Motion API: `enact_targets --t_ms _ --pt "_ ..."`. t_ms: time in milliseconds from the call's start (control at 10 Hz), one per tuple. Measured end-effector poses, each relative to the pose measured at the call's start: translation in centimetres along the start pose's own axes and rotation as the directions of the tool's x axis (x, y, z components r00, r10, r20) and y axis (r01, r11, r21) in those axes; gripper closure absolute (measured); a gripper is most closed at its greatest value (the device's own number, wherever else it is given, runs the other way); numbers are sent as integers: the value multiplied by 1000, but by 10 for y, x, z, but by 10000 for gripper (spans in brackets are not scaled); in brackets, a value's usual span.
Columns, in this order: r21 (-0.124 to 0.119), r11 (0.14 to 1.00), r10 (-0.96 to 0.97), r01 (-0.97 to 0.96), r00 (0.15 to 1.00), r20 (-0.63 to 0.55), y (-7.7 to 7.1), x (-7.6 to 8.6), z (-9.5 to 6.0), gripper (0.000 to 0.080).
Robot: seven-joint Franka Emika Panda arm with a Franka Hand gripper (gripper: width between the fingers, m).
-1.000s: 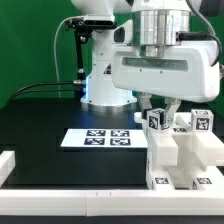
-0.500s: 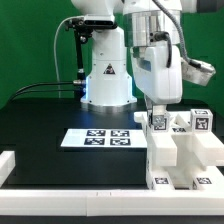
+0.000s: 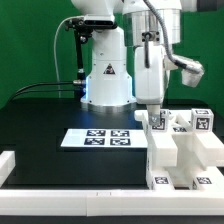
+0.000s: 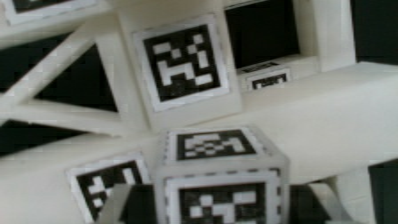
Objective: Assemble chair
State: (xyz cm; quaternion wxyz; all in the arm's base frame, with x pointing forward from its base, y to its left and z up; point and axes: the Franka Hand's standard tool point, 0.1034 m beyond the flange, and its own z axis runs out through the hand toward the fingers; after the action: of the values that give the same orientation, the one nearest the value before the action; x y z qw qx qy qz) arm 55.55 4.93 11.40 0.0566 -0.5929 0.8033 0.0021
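Note:
Several white chair parts with black-and-white tags stand grouped [image 3: 186, 150] at the exterior view's right. My gripper [image 3: 156, 112] points straight down over the back of this group. It is shut on a small white tagged post [image 3: 157, 120]. In the wrist view the post [image 4: 217, 148] sits between my gripper's [image 4: 222, 203] two fingers, which press its sides. Behind it a white upright bar with a tag [image 4: 187, 60] and slanted white struts [image 4: 54, 75] fill the view. The post's lower end is hidden.
The marker board [image 3: 98, 138] lies flat on the black table, to the exterior view's left of the parts. A white border rail [image 3: 70, 196] runs along the table's front and left edge. The robot's base [image 3: 105, 80] stands behind.
My wrist has turned about an eighth of a turn around its vertical axis over the same spot. The hand showed its broad face before and now shows its narrow side.

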Motion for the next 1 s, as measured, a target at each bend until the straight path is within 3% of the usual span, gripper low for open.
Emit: enact_targets --t_ms 200,300,400,500,600,1000 --pt "2 999 32 -32 999 -3 0 0 0 515" --pt "0 1000 17 -17 1000 -3 0 0 0 464" --pt "-2 1000 15 -15 1000 -5 1 0 2 328" --pt "-2 1000 12 -12 1000 -5 1 0 2 328" --pt "-3 1000 7 -7 1000 -6 2 -1 3 191" --pt "-7 999 -34 34 999 1 4 -7 0 150"
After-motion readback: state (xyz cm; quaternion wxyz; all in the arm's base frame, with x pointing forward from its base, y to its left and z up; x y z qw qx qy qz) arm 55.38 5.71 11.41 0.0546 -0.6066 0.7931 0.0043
